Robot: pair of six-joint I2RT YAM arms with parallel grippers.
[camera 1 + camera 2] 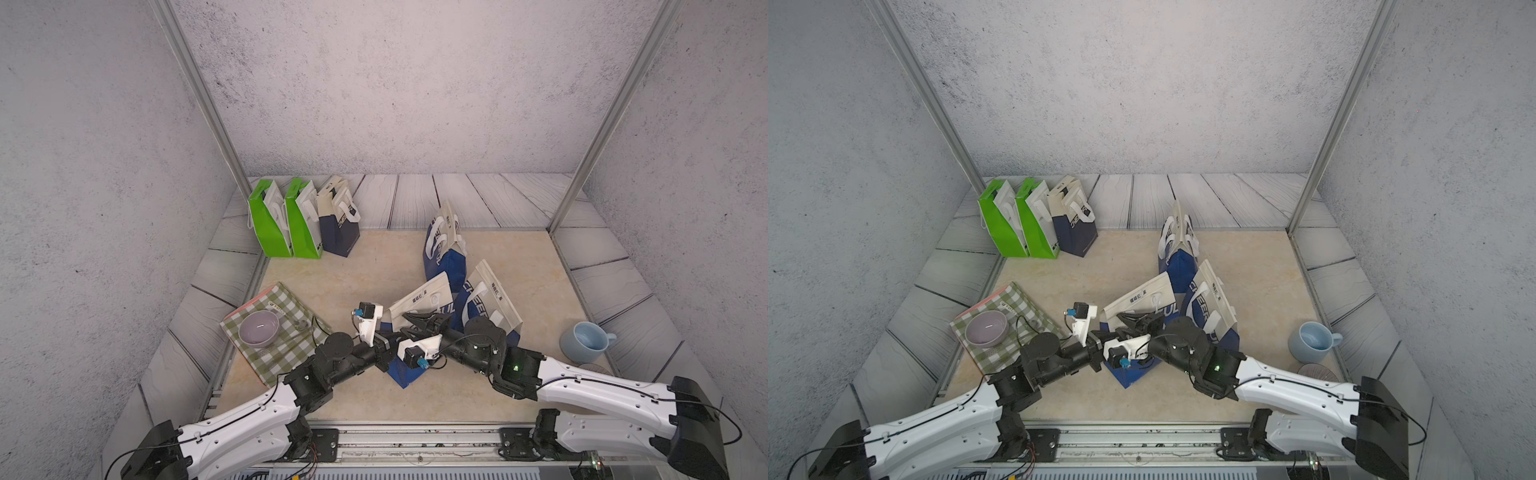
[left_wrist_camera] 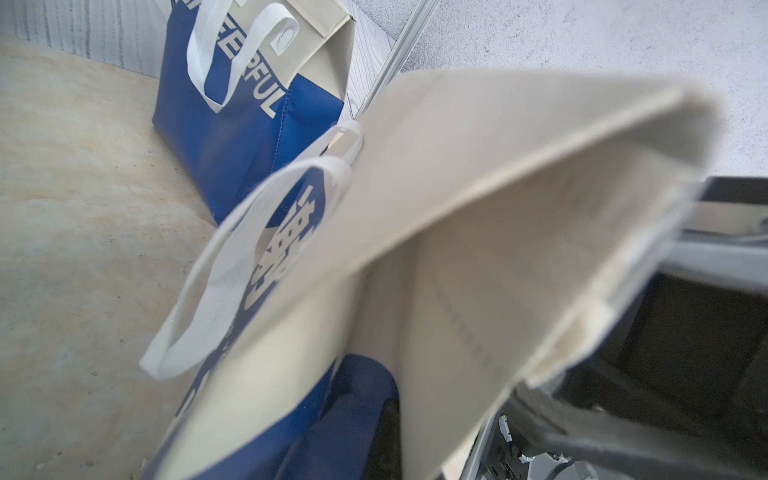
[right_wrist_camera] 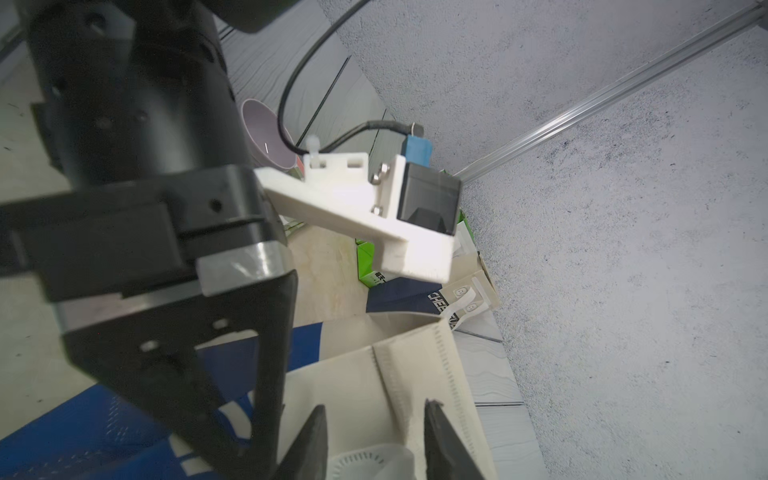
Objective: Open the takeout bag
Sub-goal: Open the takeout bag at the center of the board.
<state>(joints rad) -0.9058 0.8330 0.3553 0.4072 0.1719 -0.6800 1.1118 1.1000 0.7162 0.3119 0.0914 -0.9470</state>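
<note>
Cream-over-blue nonwoven takeout bag (image 1: 419, 301) tilted at centre of beige tabletop (image 1: 332, 282), second blue-and-cream bag (image 1: 490, 299) just beside at 1 o'clock. Judged light, floppy, slightly slick: pinch the stitched rim, not mid-wall. Left gripper (image 1: 409, 331) closed, seemingly on the near wall; right gripper (image 3: 374, 409) part-open, straddling the rim seam.

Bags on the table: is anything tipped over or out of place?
Yes. The takeout bag in the middle tilts steeply, and a second blue bag leans beside it. The three bags at the back stand upright.
</note>
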